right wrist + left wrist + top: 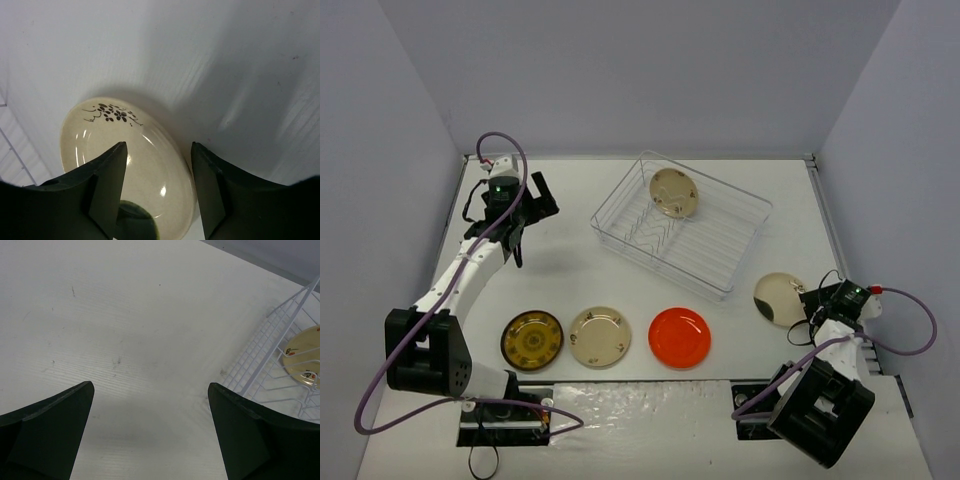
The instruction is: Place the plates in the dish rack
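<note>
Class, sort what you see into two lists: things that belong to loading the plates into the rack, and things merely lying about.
Belongs to the job: dish rack; motif plate standing in it; dark brown plate; cream plate; orange-red plate; cream plate with dark patch.

Merely about: purple cables; white table.

Open tabletop point(570, 270) lies between dish rack point(715, 250) and plates point(600, 336).

a robot test booth in a lab: a bare white surface point(580, 270) boxed in by plain grey walls point(640, 70), with a cabled left arm point(460, 280) and right arm point(830, 350) bolted at its near edge.
</note>
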`<move>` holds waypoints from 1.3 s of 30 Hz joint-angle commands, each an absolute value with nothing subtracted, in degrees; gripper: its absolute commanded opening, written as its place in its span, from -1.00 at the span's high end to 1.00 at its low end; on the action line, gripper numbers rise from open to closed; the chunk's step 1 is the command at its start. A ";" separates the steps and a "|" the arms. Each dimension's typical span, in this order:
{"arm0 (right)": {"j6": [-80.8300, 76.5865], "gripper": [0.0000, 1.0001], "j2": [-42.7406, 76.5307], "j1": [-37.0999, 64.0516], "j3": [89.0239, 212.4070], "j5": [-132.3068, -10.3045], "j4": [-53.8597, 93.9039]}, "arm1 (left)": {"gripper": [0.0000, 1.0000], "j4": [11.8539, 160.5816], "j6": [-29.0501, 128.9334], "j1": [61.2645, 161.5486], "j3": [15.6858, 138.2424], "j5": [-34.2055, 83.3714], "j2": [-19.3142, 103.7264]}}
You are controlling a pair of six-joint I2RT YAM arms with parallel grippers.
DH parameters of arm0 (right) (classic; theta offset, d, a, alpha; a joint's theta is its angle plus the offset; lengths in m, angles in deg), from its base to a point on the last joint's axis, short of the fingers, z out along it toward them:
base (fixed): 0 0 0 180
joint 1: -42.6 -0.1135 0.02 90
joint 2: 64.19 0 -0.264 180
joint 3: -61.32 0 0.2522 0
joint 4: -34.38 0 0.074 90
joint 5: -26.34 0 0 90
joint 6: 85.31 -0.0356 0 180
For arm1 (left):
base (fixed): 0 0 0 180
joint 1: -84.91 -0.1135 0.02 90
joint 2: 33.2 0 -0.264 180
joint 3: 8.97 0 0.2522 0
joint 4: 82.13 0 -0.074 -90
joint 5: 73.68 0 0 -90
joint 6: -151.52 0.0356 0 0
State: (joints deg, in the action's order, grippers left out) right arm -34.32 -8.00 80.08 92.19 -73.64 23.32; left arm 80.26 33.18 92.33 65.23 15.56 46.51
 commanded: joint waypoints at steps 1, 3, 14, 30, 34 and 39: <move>-34.68 0.01 -7.30 80.31 91.75 -74.06 27.35 | -0.94 82.06 31.87 92.03 67.43 13.16 45.35; -34.90 0.10 -5.18 80.38 91.55 -74.08 28.62 | -0.94 82.03 32.03 92.10 67.30 12.40 45.29; -35.06 0.90 -1.97 80.27 91.51 -73.13 30.66 | -0.94 83.04 33.38 91.85 65.18 7.59 44.00; -29.88 1.00 -19.99 79.96 105.57 -66.94 17.56 | -0.94 85.23 34.45 90.58 63.66 8.89 44.07; -27.42 1.00 -21.78 79.60 109.85 -69.43 18.29 | -0.94 86.05 34.72 90.44 62.58 8.98 43.31; -25.04 1.00 -23.31 78.05 115.75 -69.07 18.25 | -0.94 86.21 34.80 90.37 62.28 8.76 42.84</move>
